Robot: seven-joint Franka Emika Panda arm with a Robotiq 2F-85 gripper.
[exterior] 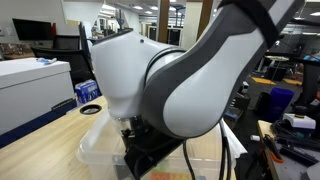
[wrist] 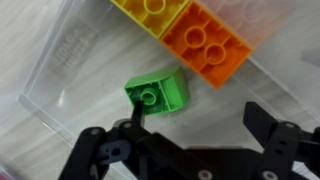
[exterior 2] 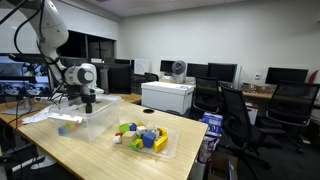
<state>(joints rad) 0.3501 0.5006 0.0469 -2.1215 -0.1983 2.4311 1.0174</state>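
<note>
In the wrist view my gripper is open above a clear plastic bin. A green brick lies on the bin's floor, hollow underside showing, right at the tip of one finger; the other finger stands well apart from it. Nothing is between the jaws. An orange brick and a yellow brick lie side by side along the bin's far edge. In an exterior view the arm reaches down into the clear bin. In an exterior view the arm hides the gripper.
A second clear tray with several coloured bricks sits on the wooden table. A white box stands behind, with office chairs and monitors around. A blue object stands beyond the table's edge.
</note>
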